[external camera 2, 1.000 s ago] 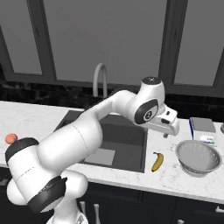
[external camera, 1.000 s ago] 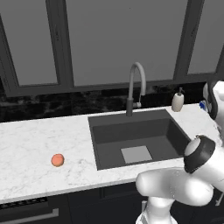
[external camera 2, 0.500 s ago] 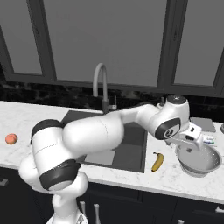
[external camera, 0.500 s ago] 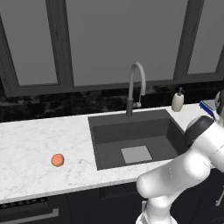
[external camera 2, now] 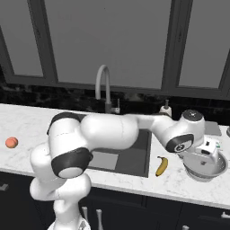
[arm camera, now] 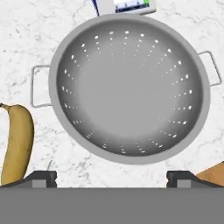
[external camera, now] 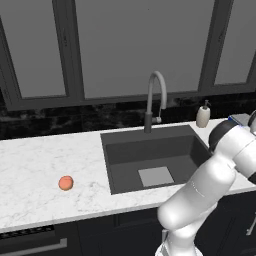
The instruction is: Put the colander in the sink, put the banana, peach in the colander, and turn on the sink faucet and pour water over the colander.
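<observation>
The light-grey perforated colander sits upright on the marble counter, right of the sink, and also shows in the right base view. My gripper hovers just above it, open and holding nothing, with its fingertips wide apart near the rim. The yellow banana lies beside the colander, between it and the sink. The orange-pink peach rests far off on the counter left of the sink. The grey gooseneck faucet stands behind the basin.
A beige soap dispenser stands behind the sink's right corner. A white box-like object lies just beyond the colander, and a grey flat item sits near the wall. An orange-brown edge shows beside one fingertip. The counter's front edge runs close to the colander.
The arm has swung right from over the sink's edge to above the colander and dropped lower. The gripper stayed open. Peach, banana and colander have not moved.
</observation>
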